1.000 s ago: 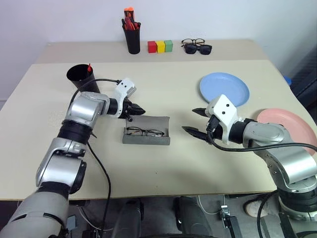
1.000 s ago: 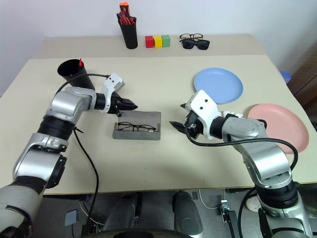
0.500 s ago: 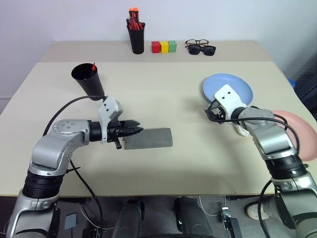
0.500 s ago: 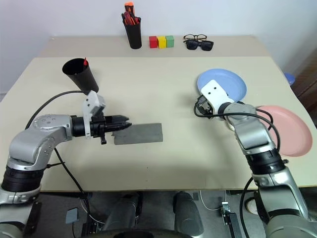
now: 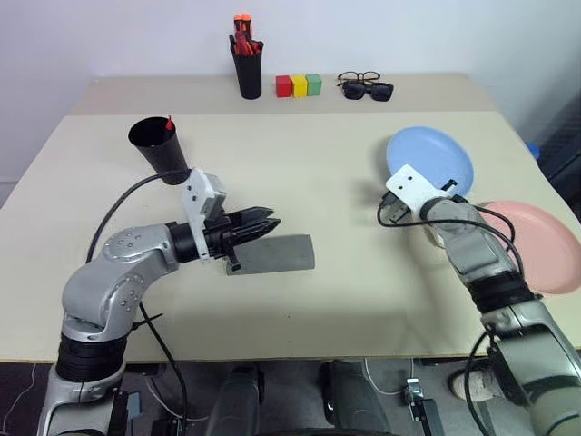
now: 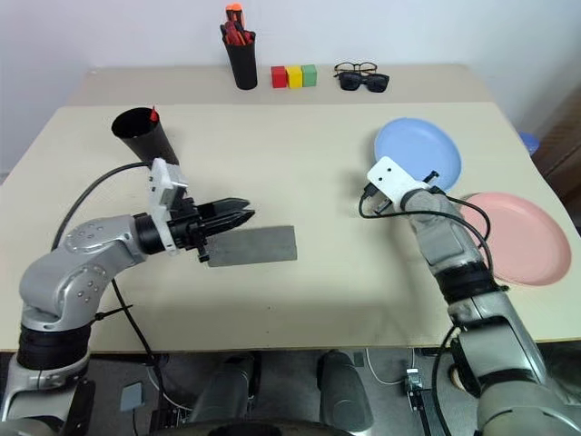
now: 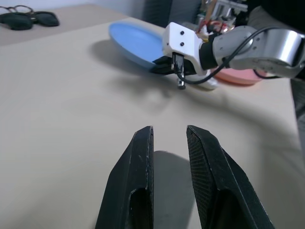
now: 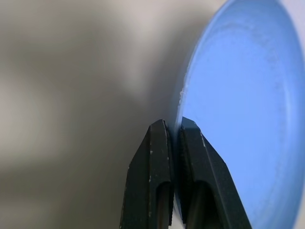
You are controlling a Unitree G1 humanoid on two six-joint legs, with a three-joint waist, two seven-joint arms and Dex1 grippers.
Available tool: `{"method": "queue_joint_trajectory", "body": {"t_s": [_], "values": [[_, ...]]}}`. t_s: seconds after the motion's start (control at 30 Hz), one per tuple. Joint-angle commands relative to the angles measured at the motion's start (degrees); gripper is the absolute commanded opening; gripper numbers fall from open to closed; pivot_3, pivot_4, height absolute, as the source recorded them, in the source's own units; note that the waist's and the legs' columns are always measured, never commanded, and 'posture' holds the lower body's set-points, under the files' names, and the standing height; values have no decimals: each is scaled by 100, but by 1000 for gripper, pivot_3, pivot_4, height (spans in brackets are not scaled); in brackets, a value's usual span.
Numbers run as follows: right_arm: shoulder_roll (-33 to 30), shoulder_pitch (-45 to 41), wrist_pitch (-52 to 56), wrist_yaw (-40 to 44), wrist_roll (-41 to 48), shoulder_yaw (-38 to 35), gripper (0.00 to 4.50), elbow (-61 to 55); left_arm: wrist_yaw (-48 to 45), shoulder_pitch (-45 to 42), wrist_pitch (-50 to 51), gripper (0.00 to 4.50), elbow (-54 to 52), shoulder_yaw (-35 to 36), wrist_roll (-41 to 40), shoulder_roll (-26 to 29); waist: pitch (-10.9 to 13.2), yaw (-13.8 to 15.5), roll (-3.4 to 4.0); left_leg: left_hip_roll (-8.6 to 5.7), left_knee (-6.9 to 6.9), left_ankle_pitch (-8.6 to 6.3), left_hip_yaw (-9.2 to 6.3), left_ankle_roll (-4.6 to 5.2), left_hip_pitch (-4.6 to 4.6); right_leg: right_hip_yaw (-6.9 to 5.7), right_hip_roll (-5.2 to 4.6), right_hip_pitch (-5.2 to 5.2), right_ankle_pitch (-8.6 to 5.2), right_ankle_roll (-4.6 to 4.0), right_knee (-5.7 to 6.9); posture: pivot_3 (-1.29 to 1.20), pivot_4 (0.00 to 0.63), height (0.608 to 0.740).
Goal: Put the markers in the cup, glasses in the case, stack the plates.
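Observation:
The grey case (image 5: 272, 254) lies shut mid-table, so the glasses are hidden. My left gripper (image 5: 268, 222) hovers level just over the case's left end, its fingers (image 7: 143, 143) a narrow gap apart with nothing between them. The black cup (image 5: 154, 145) stands at the left with a red-tipped marker (image 5: 168, 121) in it. My right gripper (image 8: 172, 125) is shut on the near rim of the light blue plate (image 5: 429, 159), which is tilted up a little. Beside that one, to the right, the pink plate (image 5: 526, 241) lies flat.
At the far edge stand a narrow black cup of red and orange markers (image 5: 245, 64), three coloured blocks (image 5: 299, 85), and sunglasses with a second pair of spectacles (image 5: 366, 86). The table edge runs close to the pink plate on the right.
The case, open with the glasses inside a second ago, now has its lid shut. My left arm drew back. My right gripper swung from mid-table to the blue plate and shut on its rim.

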Motion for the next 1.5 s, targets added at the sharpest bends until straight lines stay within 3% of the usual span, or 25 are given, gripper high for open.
{"method": "queue_joint_trajectory", "body": {"t_s": [0.03, 0.2, 0.3, 0.4, 0.53, 0.7, 0.93, 1.03, 1.13, 1.17, 1.43, 1.5], "values": [[-520, 450, 450, 230, 88, -946, 38, -1531, 240, -268, -168, 1059, 329, -293, 156, -242, 0, 50, 1, -1, 2, 0, 1, 0, 0, 1, 0, 0, 0, 1, -1, 0, 150, 740], [-1259, 2375, 1514, 1208, 390, -2664, 38, -3566, -98, -618, -869, 1059, 1096, -847, 576, -455, -4, 107, 0, -2, 6, -4, -4, 7, 1, -5, 1, 9, -2, 4, -8, 0, 150, 740], [-1392, 3131, 1857, 1480, 422, -3173, 38, -3906, -320, -765, -1104, 1059, 1429, -1032, 698, -483, -6, 43, 2, -2, 8, -6, 2, 11, 3, -2, 0, 14, -3, 5, -10, 0, 150, 740], [-1366, 3537, 1978, 1539, 445, -3325, 981, -3911, -459, -900, -1295, 1059, 1643, -1115, 782, -515, -9, -7, 6, 1, 8, -6, 8, 11, 15, 4, 3, 17, -3, 3, -8, 0, 150, 740], [-1039, 3422, 1993, 1661, 880, -2989, 2928, -4239, -528, -940, -1429, 1059, 1770, -1084, 867, -474, -12, -43, 11, 3, 8, -6, 6, 11, 17, 5, 5, 18, -4, 2, -5, 0, 150, 740], [-470, 2890, 2120, 1297, 923, -2111, 2928, -3785, -406, -705, -1426, 1059, 1485, -959, 876, -384, -12, -57, 10, 2, 8, -6, 3, 11, 14, 4, 4, 19, -4, 4, -6, 0, 150, 740], [-104, 2258, 2377, 685, 698, -1567, 2928, -2872, -141, -428, -1291, 1059, 1108, -812, 803, -307, -13, 33, 9, 0, 9, -6, 2, 11, 13, 3, 1, 18, -4, 4, -6, 0, 150, 740], [-269, 2204, 2286, 546, 538, -1503, 1805, -2874, -96, -313, -1226, 1059, 1008, -734, 741, -254, -13, 46, 9, -1, 9, -6, 3, 11, 12, 4, 0, 18, -4, 4, -8, 0, 150, 740], [-453, 2235, 2236, 492, 426, -1545, 270, -3061, -51, -229, -1177, 1059, 961, -638, 708, -202, -12, 44, 9, 0, 8, -6, 3, 11, 11, 3, 1, 18, -4, 4, -8, 0, 150, 740], [-514, 2233, 2300, 482, 409, -1621, 26, -3173, 1, -208, -1148, 1059, 966, -565, 683, -185, -12, 40, 9, -1, 8, -6, 4, 11, 12, 4, 0, 18, -4, 4, -8, 0, 150, 740], [-1399, 2527, 3039, 463, -27, -2506, 26, -3666, 137, -17, -1133, 1059, 1144, -143, 662, 54, -12, 55, 10, -1, 7, -6, 4, 11, 11, 3, -1, 17, -4, 4, -9, 0, 150, 740], [-1552, 2759, 3195, 510, -59, -2613, 565, -3529, 199, -4, -1204, 1059, 1270, 31, 664, 118, -13, 64, 7, -1, 6, -7, 4, 11, 10, 2, -1, 17, -4, 4, -11, 0, 150, 740]]}}
